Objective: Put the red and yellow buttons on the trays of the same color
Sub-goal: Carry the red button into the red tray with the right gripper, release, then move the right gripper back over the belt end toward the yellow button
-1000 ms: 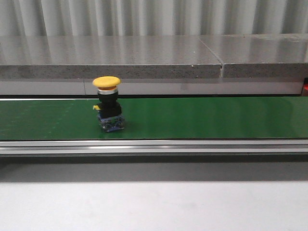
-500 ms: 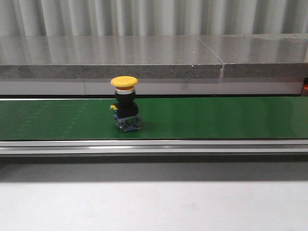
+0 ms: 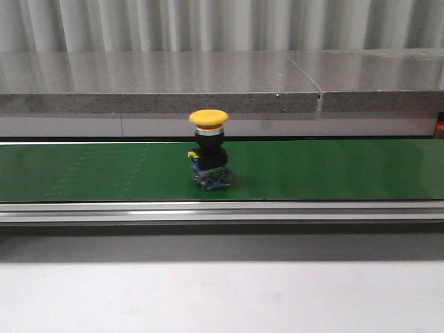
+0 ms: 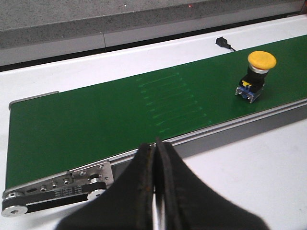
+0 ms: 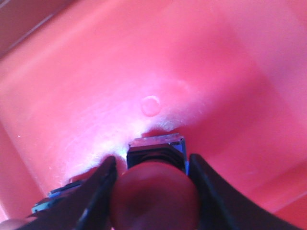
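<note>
A yellow button [image 3: 209,149] with a black body and blue base stands upright on the green belt [image 3: 333,170]. It also shows in the left wrist view, yellow button [image 4: 256,76], far ahead of my left gripper [image 4: 155,146], which is shut and empty over the white table near the belt's end. My right gripper [image 5: 152,160] is shut on a red button [image 5: 153,191], fingers on either side of its cap, base down inside the red tray [image 5: 201,72]. No yellow tray is in view. Neither gripper shows in the front view.
The belt's metal rail [image 3: 222,210] runs along its near side, with the roller end and bolts [image 4: 57,184] near my left gripper. A grey ledge [image 3: 208,87] lies behind the belt. Another button's blue base [image 5: 50,201] lies in the red tray beside my right fingers.
The yellow button has travelled to the right along the belt, staying upright.
</note>
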